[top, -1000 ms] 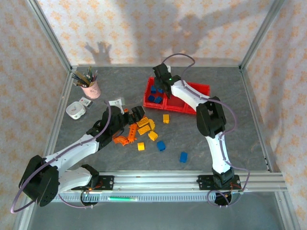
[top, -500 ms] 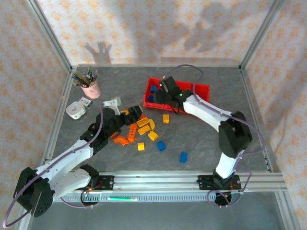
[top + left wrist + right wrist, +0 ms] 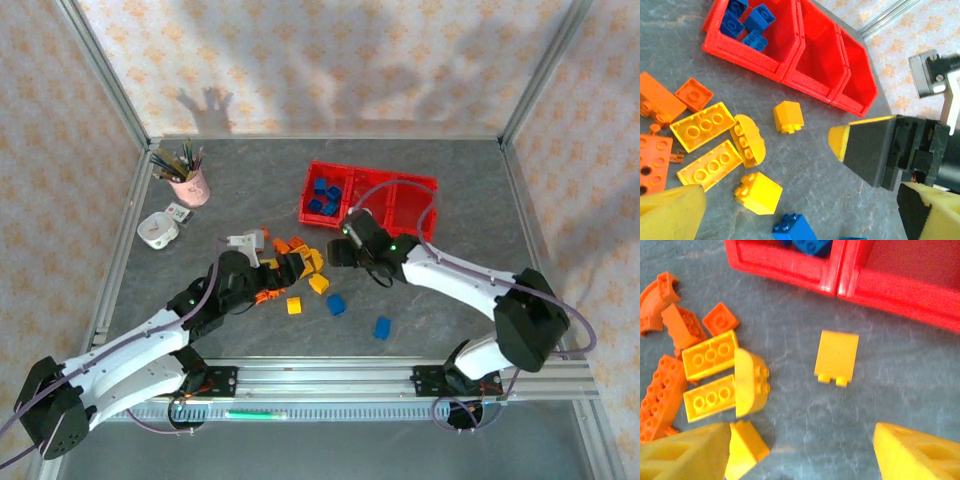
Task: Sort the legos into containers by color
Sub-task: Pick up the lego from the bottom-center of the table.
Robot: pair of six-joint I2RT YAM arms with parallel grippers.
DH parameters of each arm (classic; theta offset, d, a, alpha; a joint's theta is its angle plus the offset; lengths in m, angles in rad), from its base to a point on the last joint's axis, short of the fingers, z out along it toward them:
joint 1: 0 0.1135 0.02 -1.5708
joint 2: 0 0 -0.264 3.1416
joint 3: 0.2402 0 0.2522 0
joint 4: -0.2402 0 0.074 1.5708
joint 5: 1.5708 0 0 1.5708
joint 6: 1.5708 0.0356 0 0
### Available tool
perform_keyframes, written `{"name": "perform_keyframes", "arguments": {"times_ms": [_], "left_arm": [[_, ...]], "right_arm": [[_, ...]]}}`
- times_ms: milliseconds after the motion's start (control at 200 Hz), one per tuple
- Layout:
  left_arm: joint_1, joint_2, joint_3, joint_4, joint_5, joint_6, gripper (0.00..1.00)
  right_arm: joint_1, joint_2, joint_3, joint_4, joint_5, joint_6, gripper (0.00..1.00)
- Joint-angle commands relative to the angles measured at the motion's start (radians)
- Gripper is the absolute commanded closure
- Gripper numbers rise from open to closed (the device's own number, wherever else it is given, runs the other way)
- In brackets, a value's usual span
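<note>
Right claw (image 3: 338, 252) is hanging wide open and empty just below the red bins (image 3: 420, 185), over a lone yellow block (image 3: 836, 357). Left claw (image 3: 285, 268) is gaping empty at the loose blocks (image 3: 300, 262), frame centre. You are getting bare table (image 3: 470, 215) at right. Against a second ago, the right claw is sitting lower, off the left bin.
</note>
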Motion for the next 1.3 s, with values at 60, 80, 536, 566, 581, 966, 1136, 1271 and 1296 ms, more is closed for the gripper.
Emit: {"name": "perform_keyframes", "arguments": {"times_ms": [60,80,536,566,581,966,1136,1271,1296], "left_arm": [[-0.021,-0.062,-0.041,-0.085,-0.052,-0.051,0.01],[-0.021,-0.069,-0.043,-0.095,-0.058,-0.052,0.01],[-0.021,-0.133,-0.08,-0.188,-0.093,-0.072,0.01],[-0.021,-0.136,-0.082,-0.19,-0.095,-0.073,0.01],[-0.021,-0.136,-0.083,-0.191,-0.096,-0.073,0.01],[-0.021,-0.146,-0.087,-0.193,-0.113,-0.076,0.01],[-0.021,-0.144,-0.093,-0.182,-0.113,-0.076,0.01],[-0.021,-0.144,-0.1,-0.168,-0.113,-0.078,0.01],[-0.021,-0.144,-0.101,-0.164,-0.113,-0.077,0.01]], "right_arm": [[0.079,-0.079,-0.099,0.044,0.015,0.098,0.23],[0.088,-0.081,-0.109,0.044,0.019,0.107,0.23],[0.297,0.003,-0.194,0.045,0.069,0.237,0.19],[0.307,0.017,-0.192,0.046,0.072,0.237,0.19],[0.31,0.024,-0.191,0.044,0.075,0.237,0.19],[0.321,0.167,-0.121,0.022,0.189,0.22,0.3],[0.321,0.198,-0.114,0.04,0.189,0.211,0.42],[0.321,0.194,-0.114,0.046,0.168,0.212,0.55],[0.321,0.188,-0.114,0.046,0.164,0.214,0.57]]}}
